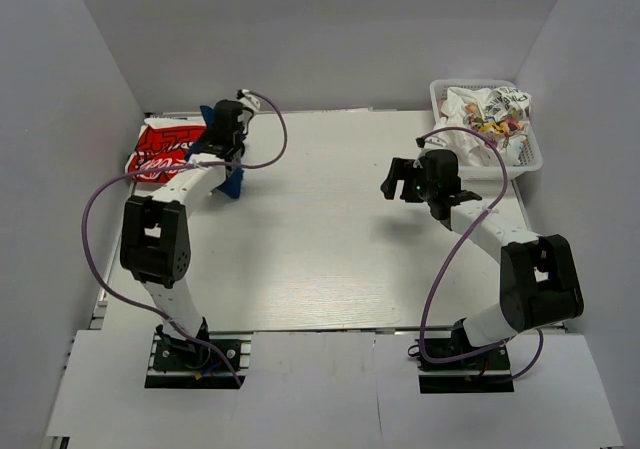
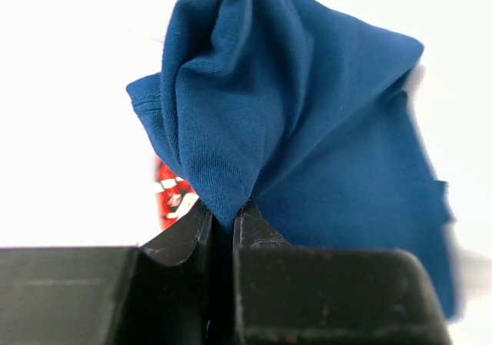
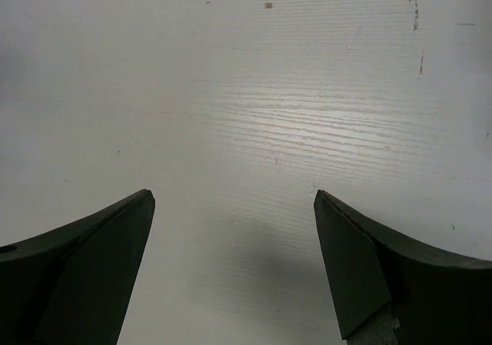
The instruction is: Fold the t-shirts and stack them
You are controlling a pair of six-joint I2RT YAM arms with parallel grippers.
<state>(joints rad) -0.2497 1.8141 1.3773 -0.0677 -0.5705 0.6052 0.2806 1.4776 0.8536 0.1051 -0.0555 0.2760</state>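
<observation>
My left gripper (image 1: 228, 147) is shut on a fold of the navy blue t-shirt (image 2: 307, 122), which hangs bunched from the jaws at the table's far left; it also shows in the top view (image 1: 232, 179). The red-and-white lettered t-shirt (image 1: 160, 152) lies folded just left of it, and a bit of it shows in the left wrist view (image 2: 171, 197). White t-shirts with colourful prints (image 1: 490, 119) lie crumpled in the basket. My right gripper (image 3: 234, 207) is open and empty over bare table, at the right of the top view (image 1: 412, 184).
The white lattice basket (image 1: 535, 154) stands at the far right corner. White walls close the table on the left, back and right. The white tabletop (image 1: 320, 229) spreads between the two arms.
</observation>
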